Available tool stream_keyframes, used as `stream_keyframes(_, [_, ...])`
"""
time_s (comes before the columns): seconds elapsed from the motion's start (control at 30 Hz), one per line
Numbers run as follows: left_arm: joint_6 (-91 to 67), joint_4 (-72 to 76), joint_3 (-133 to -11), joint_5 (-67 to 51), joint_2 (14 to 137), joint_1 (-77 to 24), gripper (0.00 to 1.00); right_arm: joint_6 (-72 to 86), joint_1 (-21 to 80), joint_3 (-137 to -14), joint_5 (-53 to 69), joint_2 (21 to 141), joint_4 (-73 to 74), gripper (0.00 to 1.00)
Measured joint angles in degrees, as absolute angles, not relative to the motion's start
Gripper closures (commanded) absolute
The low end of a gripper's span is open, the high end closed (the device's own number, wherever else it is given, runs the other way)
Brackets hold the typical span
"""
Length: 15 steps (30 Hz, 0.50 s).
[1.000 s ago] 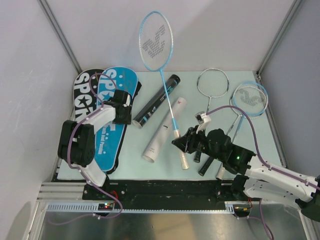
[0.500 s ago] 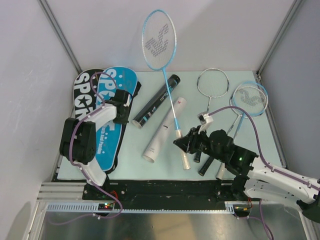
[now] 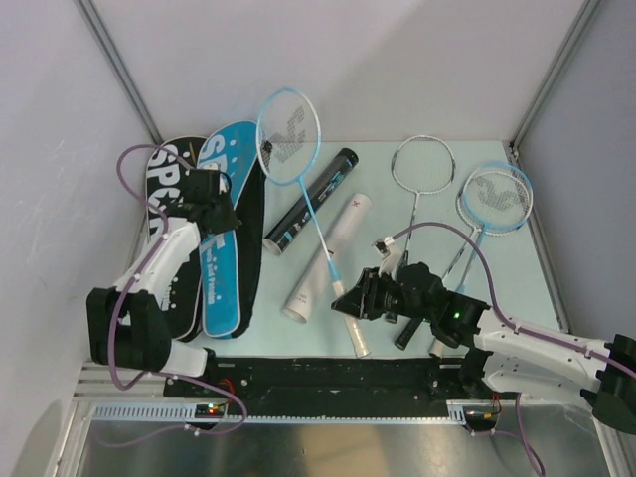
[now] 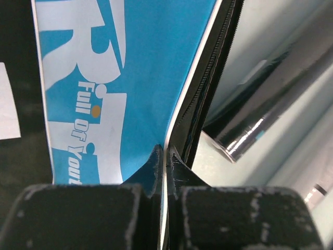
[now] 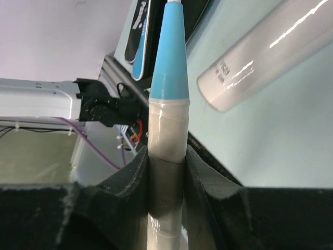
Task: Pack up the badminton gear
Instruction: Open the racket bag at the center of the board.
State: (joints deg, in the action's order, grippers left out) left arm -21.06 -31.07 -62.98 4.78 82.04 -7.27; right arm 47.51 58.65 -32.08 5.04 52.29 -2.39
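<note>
Swung leftward, blue racket (image 3: 288,136) now overlaps blue cover (image 3: 224,288); right end effector (image 3: 355,301) clamps its handle, left end effector (image 3: 217,212) pinches cover's edge.

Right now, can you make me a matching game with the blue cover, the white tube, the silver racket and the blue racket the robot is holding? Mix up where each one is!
Things:
1. blue cover
2. white tube
3. silver racket
4. held blue racket

Places:
A. handle clamped in the right gripper
B. lying beside the second blue racket, on the right side
C. edge pinched in the left gripper
D. lying between the black tube and the right gripper

Pairs: 1-C, 2-D, 3-B, 4-A.
</note>
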Motion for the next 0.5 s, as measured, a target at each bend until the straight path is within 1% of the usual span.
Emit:
stream_keyframes(0.23, [-26.7,-29.0,-58.6,-0.3,76.8,-5.3,1.00,54.6,58.7,-30.2,9.9,51.6,-3.4,1.00])
stream_keyframes(0.5, [-29.1,-26.6,-56.9,-3.8,75.1,-3.7,1.00,61.1,58.7,-26.9,13.2,50.4,-3.5,1.00])
